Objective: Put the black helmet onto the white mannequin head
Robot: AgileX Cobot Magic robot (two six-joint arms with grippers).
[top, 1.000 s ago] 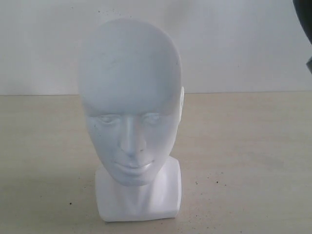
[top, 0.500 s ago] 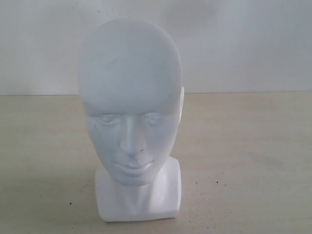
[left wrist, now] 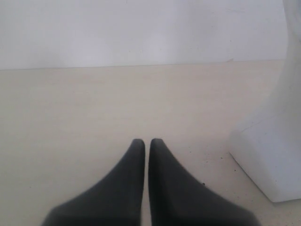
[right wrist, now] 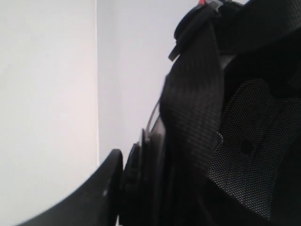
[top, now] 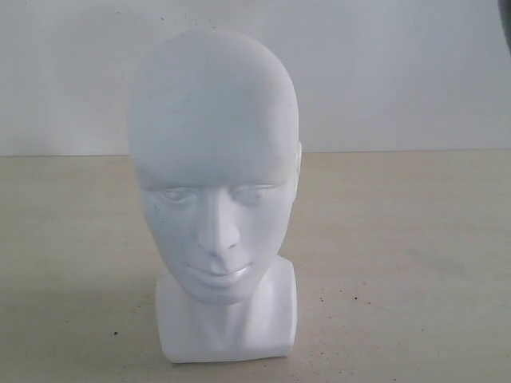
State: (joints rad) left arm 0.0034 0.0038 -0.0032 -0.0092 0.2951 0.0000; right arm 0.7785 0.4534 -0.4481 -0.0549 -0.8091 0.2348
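The white mannequin head [top: 214, 159] stands upright on its block base in the middle of the exterior view, facing the camera, bare on top. Its base [left wrist: 268, 155] also shows in the left wrist view, off to one side of my left gripper [left wrist: 146, 142], which is shut and empty well above the table. The right part of the right wrist view is filled by the black helmet [right wrist: 244, 141], seen from inside with its mesh lining and a black strap [right wrist: 193, 108]. My right gripper [right wrist: 136, 165] is shut on the helmet's rim; one finger [right wrist: 94, 188] shows, the other is hidden.
The beige tabletop [top: 399, 263] runs back to a plain white wall [top: 399, 72]. A thin dark sliver [top: 509, 20] sits at the upper right edge of the exterior view; what it is cannot be told.
A dark shape at the upper right edge of the exterior view left the frame, then came back as a thin sliver. The mannequin head has not moved.
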